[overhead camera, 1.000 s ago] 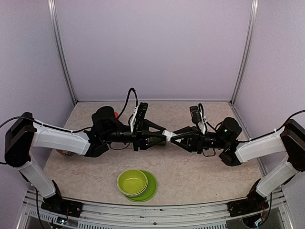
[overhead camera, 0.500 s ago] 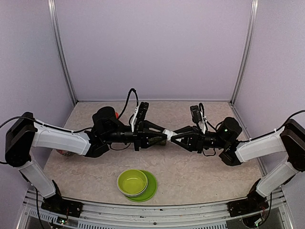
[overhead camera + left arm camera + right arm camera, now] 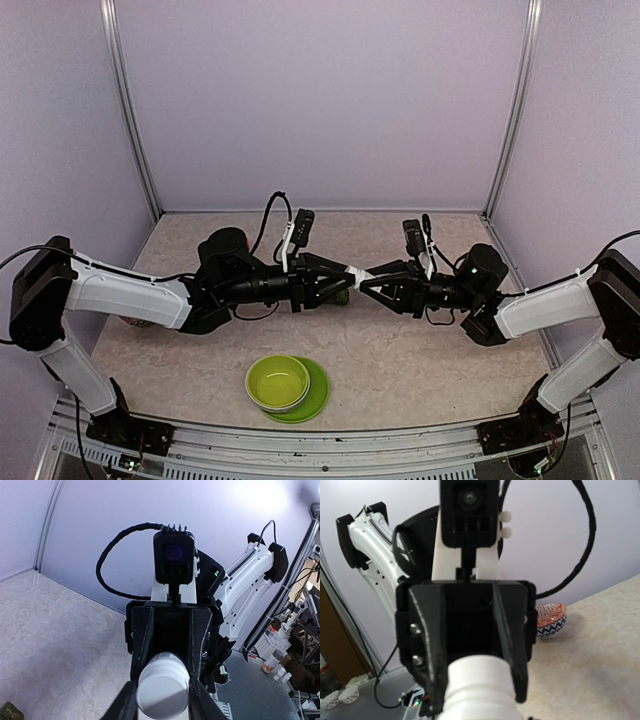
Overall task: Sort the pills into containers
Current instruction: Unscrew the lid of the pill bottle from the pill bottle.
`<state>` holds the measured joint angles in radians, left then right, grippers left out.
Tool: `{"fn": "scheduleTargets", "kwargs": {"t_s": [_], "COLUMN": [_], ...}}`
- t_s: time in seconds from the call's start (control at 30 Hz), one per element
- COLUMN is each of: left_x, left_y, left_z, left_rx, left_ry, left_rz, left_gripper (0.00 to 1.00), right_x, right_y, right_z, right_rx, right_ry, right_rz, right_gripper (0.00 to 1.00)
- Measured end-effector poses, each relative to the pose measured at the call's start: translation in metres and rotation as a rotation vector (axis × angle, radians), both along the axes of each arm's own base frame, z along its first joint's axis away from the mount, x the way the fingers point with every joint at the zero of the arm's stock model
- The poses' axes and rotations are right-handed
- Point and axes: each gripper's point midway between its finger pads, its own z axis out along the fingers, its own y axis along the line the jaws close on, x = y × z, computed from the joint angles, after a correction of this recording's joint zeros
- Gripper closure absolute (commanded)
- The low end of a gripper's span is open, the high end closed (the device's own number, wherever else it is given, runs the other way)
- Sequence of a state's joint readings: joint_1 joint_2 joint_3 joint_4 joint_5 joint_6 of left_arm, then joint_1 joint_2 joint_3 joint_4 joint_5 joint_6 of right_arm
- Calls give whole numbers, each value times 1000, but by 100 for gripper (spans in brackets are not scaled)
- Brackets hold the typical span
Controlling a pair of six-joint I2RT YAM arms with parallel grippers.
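right now i see both arms meeting nose to nose over the middle of the bench (image 3: 430, 350), sharing one white bottle (image 3: 356, 273) held above it. the left pincer (image 3: 345, 280) is pinching one end, its fingers pressed against the bottle's sides. the right pincer (image 3: 368, 280) clamps the opposite end the same way. a lump lies on the bench below the pincers, with only a dark green corner showing in my left wrist view. nearer the arm bases sits a lime-green bowl (image 3: 278, 381) on its plate (image 3: 320, 393).
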<state>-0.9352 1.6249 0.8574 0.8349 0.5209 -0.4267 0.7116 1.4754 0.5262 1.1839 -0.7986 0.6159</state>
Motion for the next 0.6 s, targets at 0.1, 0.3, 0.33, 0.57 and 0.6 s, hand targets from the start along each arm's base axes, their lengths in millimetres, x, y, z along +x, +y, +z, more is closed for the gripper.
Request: {"fn": "scheduleTargets", "kwargs": {"t_s": [0.1, 0.3, 0.33, 0.57, 0.6], "left_x": [-3, -7, -7, -14, -16], "left_y": [-3, -3, -3, -3, -3], "left_z": [-2, 5, 6, 15, 16], "left_rx": [8, -2, -5, -42, -51], "left_ry": [14, -7, -13, -86, -97], "left_rz": [4, 7, 8, -34, -46], "left_gripper": [26, 1, 1, 1, 1], "right_x": [1, -1, -1, -10, -11], "right_y": [0, -1, -1, 4, 5], "right_z": [-3, 0, 1, 3, 2], "right_rx": [-10, -9, -7, 2, 4], "right_ry": [1, -3, -5, 15, 19], "right_rz": [-2, -1, 0, 27, 31], "right_gripper": [78, 78, 78, 78, 78]}}
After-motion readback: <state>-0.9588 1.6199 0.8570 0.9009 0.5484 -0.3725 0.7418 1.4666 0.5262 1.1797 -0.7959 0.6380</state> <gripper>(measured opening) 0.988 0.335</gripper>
